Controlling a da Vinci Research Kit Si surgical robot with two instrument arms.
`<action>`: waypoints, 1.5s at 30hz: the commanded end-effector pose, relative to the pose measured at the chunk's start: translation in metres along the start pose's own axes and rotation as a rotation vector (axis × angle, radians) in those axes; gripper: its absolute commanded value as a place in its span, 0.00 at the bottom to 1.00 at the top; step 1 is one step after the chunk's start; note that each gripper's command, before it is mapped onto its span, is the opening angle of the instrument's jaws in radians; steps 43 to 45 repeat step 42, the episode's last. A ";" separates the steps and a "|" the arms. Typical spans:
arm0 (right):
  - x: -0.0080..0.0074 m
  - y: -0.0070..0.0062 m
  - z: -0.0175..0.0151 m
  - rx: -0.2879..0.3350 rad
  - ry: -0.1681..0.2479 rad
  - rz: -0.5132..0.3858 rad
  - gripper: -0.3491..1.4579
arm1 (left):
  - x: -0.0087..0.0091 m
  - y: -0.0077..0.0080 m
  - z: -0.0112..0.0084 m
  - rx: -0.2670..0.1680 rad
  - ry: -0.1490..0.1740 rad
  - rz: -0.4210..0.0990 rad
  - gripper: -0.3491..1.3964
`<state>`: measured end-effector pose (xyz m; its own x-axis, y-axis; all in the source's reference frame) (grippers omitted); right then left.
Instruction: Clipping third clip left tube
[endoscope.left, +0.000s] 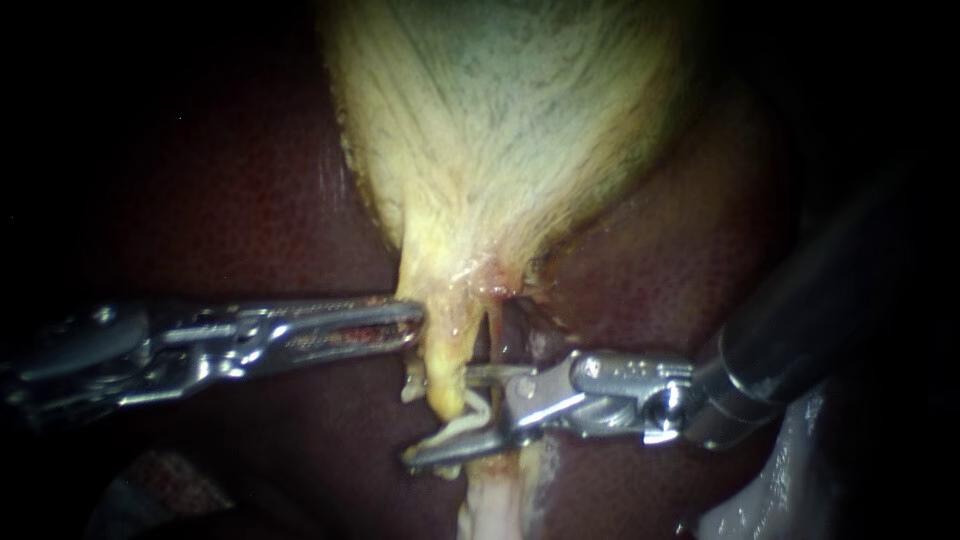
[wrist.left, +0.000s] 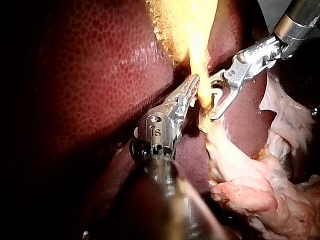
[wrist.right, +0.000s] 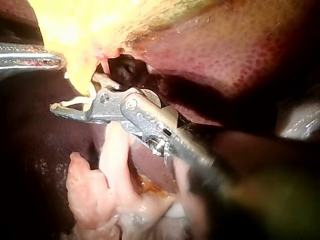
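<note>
Left instrument (endoscope.left: 415, 325): bright steel, long and slender, with linked hinge plates, round pins and a slotted length smeared red. Right instrument (endoscope.left: 445, 415): dark, glossy cylindrical shaft ending in a polished metal collar, then a stubby steel wrist with a round pivot screw and two thin silver jaws.

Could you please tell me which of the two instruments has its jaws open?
The right instrument: its jaws gape around the left tube, while the left instrument has its jaws closed on the gallbladder edge.
</note>
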<state>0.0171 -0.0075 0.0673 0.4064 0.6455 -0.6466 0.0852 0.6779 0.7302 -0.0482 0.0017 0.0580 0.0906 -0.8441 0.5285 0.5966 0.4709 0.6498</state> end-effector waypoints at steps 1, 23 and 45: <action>0.0004 0.0000 -0.0002 -0.009 0.004 0.003 0.49 | 0.0000 0.0000 0.0000 0.000 0.000 0.000 0.00; 0.0012 0.0007 -0.0013 -0.014 0.014 0.260 0.04 | 0.0001 -0.0002 0.0005 0.001 0.000 0.001 0.00; 0.0009 0.0005 -0.0013 -0.013 0.012 0.257 0.01 | 0.0001 -0.0003 0.0007 0.002 0.000 0.000 0.00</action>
